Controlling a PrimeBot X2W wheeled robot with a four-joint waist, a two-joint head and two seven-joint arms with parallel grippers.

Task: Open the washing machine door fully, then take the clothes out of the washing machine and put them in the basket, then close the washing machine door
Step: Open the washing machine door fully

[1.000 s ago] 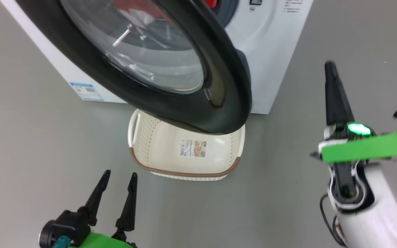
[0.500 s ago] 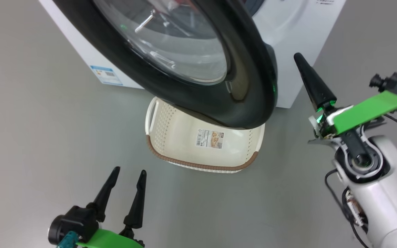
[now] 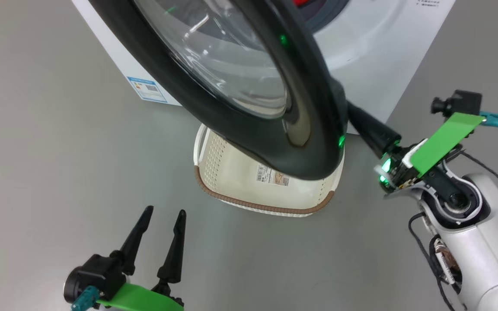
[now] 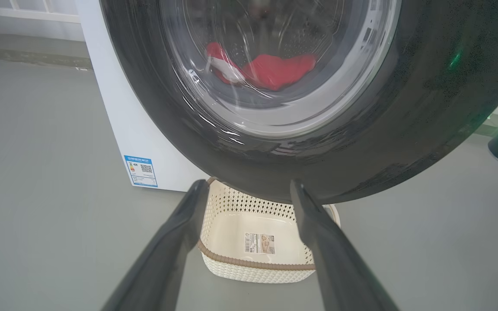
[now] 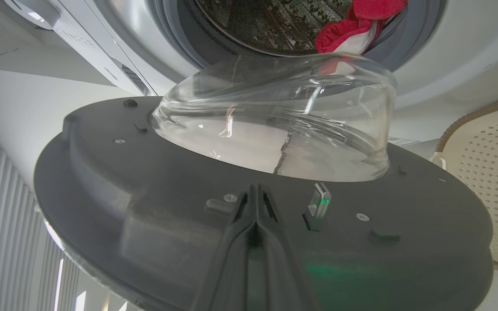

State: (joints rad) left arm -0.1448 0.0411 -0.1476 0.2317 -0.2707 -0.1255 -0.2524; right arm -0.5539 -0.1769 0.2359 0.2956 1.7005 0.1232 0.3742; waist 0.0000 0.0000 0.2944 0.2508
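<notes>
Now pointing right gripper (image 5: 255,187), fingers pinched together, empty, at inner face of door (image 5: 145,216); holding left gripper (image 3: 164,210) spread wide, empty, near basket (image 3: 266,208).

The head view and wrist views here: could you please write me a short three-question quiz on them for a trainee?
1. True or false: the right gripper has its jaws spread wide behind the washing machine door.
2. Where are the clothes? A. draped over the door; B. inside the washing machine; C. on the floor.
3. Fill in: on the bottom of the basket lies a paper ___.

Key: 1. False, the jaws are shut. 2. B. 3. label.
</notes>
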